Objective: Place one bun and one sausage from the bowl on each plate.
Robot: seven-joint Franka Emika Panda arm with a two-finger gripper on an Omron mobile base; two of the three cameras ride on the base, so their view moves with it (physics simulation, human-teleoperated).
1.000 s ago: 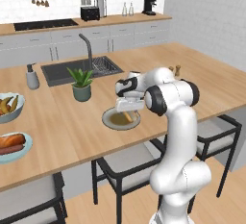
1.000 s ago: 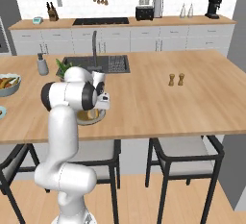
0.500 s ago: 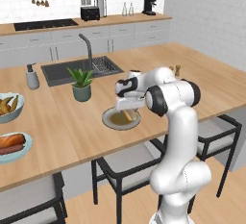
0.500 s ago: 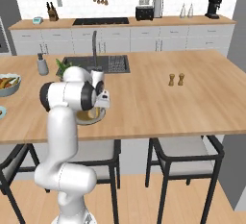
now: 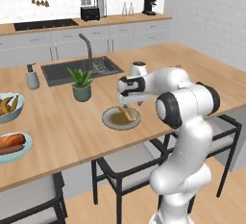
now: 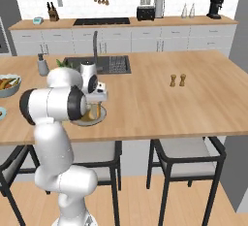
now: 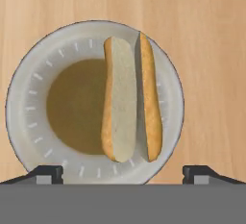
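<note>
The olive-brown plate (image 7: 29, 117) with its pale grey rim lies on the wooden island (image 5: 72, 131). A split bun (image 7: 129, 105) rests on its right half, pale cut face up. My gripper (image 7: 123, 174) hangs open just above the plate (image 5: 111, 120), fingertips (image 7: 45, 174) wide apart with nothing between them. From the side the gripper (image 5: 127, 101) sits over the bun (image 5: 126, 114). The light blue plate (image 5: 19, 152) at the far left holds a bun and a reddish sausage (image 5: 10, 147). The wide black bowl is out of view.
A pale blue-white fruit bowl (image 5: 10, 114) stands at the left edge. A potted plant (image 5: 81, 84), a soap dispenser (image 5: 32, 77) and the sink (image 5: 77, 69) lie behind the plate. Salt and pepper shakers (image 6: 177, 80) stand to the right. Stools (image 5: 129, 165) sit under the island's front edge.
</note>
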